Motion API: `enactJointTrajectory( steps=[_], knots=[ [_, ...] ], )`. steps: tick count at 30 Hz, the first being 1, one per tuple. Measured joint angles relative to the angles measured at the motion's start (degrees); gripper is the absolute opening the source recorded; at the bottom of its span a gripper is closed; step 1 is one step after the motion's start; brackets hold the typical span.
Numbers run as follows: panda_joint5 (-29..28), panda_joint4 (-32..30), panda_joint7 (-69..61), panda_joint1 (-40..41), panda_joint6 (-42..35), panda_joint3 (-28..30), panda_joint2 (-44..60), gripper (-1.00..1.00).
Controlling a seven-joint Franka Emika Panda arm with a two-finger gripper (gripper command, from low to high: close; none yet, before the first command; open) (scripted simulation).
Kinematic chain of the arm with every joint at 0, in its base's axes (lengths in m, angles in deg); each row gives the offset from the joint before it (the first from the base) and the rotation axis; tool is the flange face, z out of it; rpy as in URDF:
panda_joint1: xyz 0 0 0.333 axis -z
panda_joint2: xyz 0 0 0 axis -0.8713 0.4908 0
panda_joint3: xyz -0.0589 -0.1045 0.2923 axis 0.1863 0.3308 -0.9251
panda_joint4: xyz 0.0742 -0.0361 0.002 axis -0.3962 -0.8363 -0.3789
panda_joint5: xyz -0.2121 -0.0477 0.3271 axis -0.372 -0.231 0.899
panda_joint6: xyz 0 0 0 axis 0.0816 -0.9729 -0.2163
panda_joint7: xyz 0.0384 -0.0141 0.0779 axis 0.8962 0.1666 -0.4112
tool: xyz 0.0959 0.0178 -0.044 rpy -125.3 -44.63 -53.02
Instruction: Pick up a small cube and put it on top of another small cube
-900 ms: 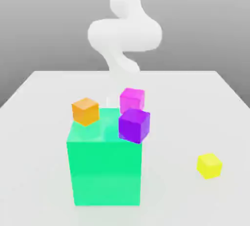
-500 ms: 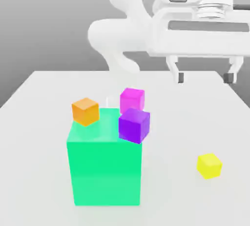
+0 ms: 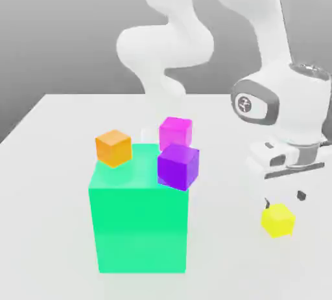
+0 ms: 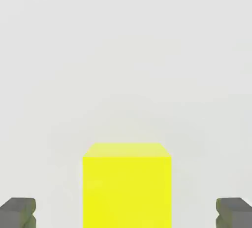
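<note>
The small yellow cube (image 3: 278, 219) sits on the white table at the exterior view's right, near the front. My gripper (image 3: 283, 199) hangs directly over it, open, with its dark fingertips (image 3: 301, 196) spread wider than the cube and just above its top. In the hand view the yellow cube (image 4: 127, 185) lies centred between the two grey fingertips (image 4: 18, 212), with clear gaps on both sides. Nothing is held.
A big green block (image 3: 139, 221) stands at the front left. An orange cube (image 3: 113, 147) and a purple cube (image 3: 178, 166) rest at its top, and a magenta cube (image 3: 175, 133) is just behind. The white arm rises behind the table (image 3: 58, 130).
The hand came into view high at the exterior view's right, then dropped down to just above the yellow cube. The cubes have not moved.
</note>
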Motion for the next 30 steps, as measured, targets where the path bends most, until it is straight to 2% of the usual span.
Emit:
enactJointTrajectory(
  steps=[2,3,10,18,23,30],
  knots=[
    [-3.5,0.8,2.7,-3.4,2.5,4.2,3.3,0.0],
    [-5.0,1.2,3.8,-5.1,3.7,6.2,4.9,-1.0],
    [-5.2,1.2,4.0,-5.5,4.0,6.6,5.2,-1.0],
    [9.4,-1.5,-7.8,1.1,-4.7,-3.6,-6.7,-1.0],
    [11.6,3.5,-11.8,5.4,-15.1,-2.3,-12.8,-1.0],
    [15.2,9.3,-8.1,12.4,-32.5,3.2,-24.3,-1.0]
  ],
)
